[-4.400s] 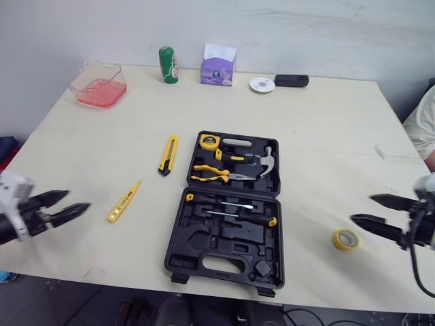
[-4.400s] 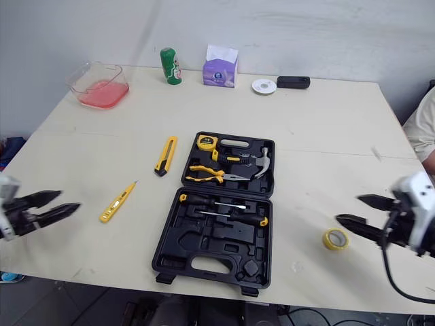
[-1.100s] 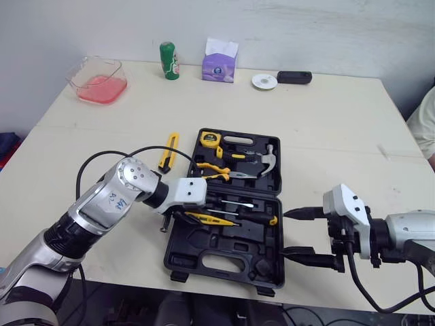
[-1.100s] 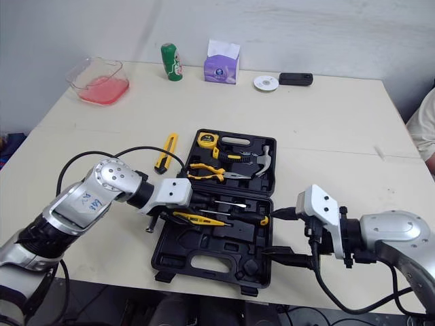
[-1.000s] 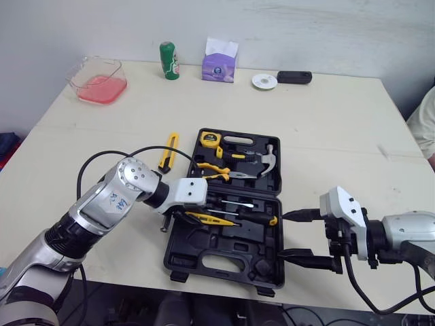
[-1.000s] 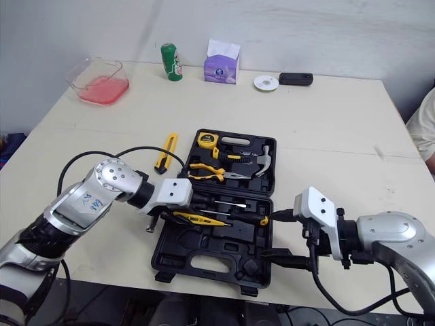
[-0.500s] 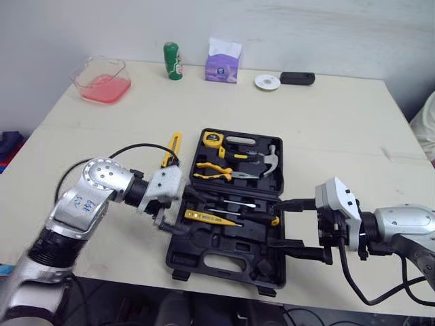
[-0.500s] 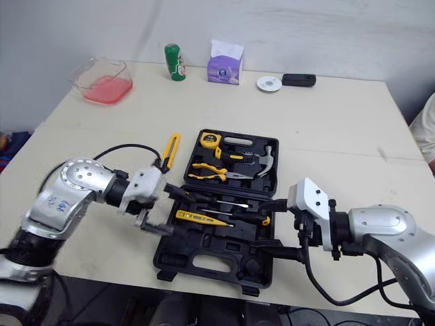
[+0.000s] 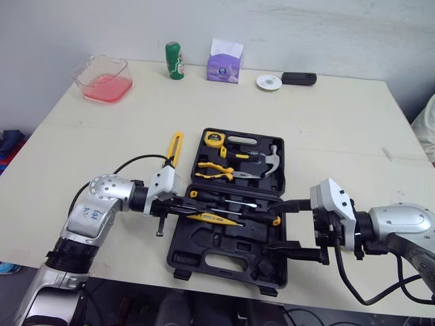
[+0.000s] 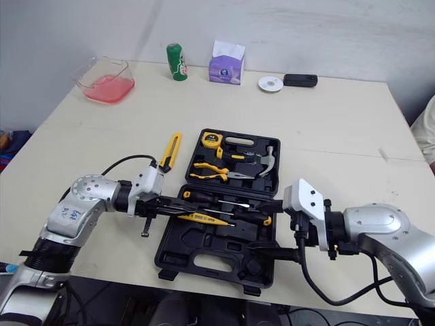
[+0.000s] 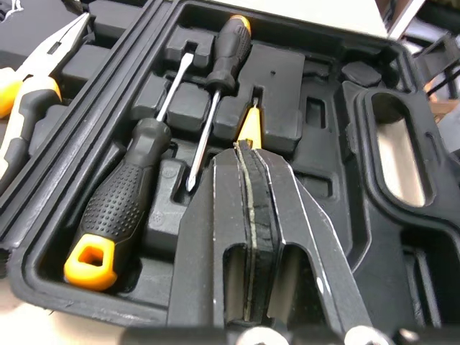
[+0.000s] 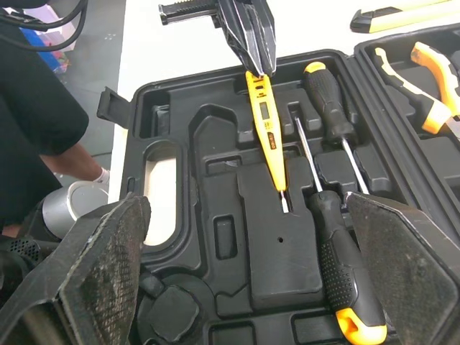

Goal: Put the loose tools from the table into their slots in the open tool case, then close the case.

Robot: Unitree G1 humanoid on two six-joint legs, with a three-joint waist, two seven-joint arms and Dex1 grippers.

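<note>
The black tool case (image 9: 224, 242) lies open at the table's front middle. A yellow tester pen (image 9: 212, 219) rests in its near tray beside two black screwdrivers (image 9: 232, 202). The far half holds a tape measure (image 9: 212, 138), pliers (image 9: 217, 170) and a hammer (image 9: 268, 159). My left gripper (image 9: 187, 209) is shut at the tray's left edge, its tips meeting the pen's (image 12: 266, 115) near end. My right gripper (image 9: 272, 226) stands wide open over the tray's right side, nothing between its fingers. A yellow utility knife (image 9: 174, 148) lies on the table left of the case.
Along the far edge stand a pink container (image 9: 103, 78), a green can (image 9: 175, 60), a purple tissue box (image 9: 225, 60), a white disc (image 9: 269, 82) and a black block (image 9: 299, 78). A person (image 9: 425, 129) sits at the right edge, and a person in black (image 12: 36, 129) stands near the table's front.
The tester pen, first on the table, now lies in the near tray. My left gripper opened, drew back to the left and shut. My right gripper moved in over the tray's right side.
</note>
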